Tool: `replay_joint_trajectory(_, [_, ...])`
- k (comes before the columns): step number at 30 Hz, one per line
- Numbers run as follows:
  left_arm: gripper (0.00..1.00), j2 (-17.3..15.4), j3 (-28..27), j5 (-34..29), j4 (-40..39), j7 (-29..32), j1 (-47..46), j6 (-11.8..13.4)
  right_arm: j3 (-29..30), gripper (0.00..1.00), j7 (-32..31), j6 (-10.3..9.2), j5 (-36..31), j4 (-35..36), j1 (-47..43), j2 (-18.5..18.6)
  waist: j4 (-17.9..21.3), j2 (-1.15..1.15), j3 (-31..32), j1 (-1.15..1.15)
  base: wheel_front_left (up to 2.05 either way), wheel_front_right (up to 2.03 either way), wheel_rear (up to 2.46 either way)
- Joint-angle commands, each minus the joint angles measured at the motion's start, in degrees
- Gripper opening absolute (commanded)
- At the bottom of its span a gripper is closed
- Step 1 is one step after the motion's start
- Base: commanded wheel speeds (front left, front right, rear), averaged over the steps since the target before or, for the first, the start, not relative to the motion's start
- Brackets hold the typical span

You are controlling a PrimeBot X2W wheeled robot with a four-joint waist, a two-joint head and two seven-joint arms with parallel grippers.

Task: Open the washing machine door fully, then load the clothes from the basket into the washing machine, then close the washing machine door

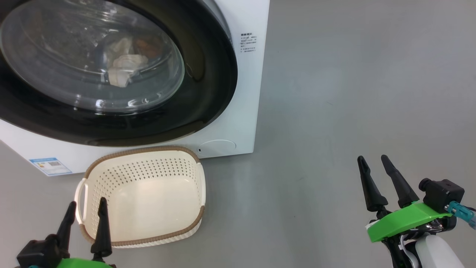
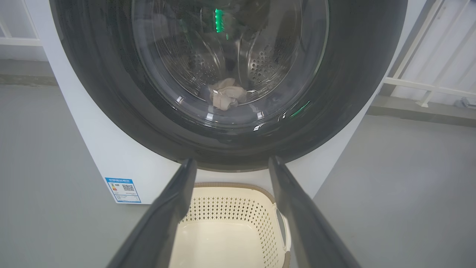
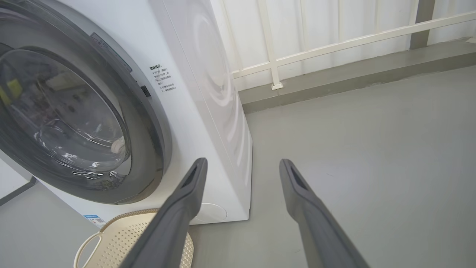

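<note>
The washing machine [image 1: 247, 93] stands at the upper left, and its black-rimmed washing machine door [image 1: 208, 93] lies shut against the front. Through the glass bowl I see cream and brownish clothes [image 1: 122, 69] lying in the steel drum, the clothes [image 2: 227, 97] again at the drum's bottom. The cream basket [image 1: 148, 175] sits on the floor before the machine, its inside bare. My left gripper [image 1: 87, 203] is open at the basket's near left corner, fingers apart over the basket [image 2: 230, 212]. My right gripper [image 1: 372, 158] is open over bare floor, well right of the machine.
Grey floor spreads right of the machine. A blue label [image 1: 50, 166] marks the machine's lower front and a round cover [image 1: 217, 146] sits near its bottom corner. A white railing [image 3: 334, 41] on a low ledge runs behind.
</note>
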State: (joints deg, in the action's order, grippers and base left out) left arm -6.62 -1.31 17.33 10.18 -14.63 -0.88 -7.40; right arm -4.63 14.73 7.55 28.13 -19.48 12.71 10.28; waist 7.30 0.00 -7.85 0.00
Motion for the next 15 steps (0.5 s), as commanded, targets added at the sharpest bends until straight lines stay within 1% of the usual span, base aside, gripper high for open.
replay_joint_trajectory(1, [1.0,-0.69,-2.43,-0.61,-1.75,-0.37,-0.37,-0.09,-0.87,1.0,0.27,-0.06,-0.67,1.55,-0.68,0.24,-0.05,0.0,-0.1,0.0,0.0,0.0,0.0])
replay_joint_trajectory(14, [1.0,-0.31,-3.64,-0.62,-2.09,-0.37,-0.25,-0.09,-0.49,1.0,0.27,-0.06,-0.78,1.9,-0.79,0.11,-0.08,0.0,-0.16,0.0,0.0,0.0,0.0])
replay_joint_trajectory(15, [0.0,0.41,-1.56,-0.38,-0.47,0.01,0.0,0.01,0.32,0.0,-0.02,0.0,0.04,0.1,-0.01,-0.17,-0.08,0.0,-0.15,0.0,0.0,0.0,0.0])
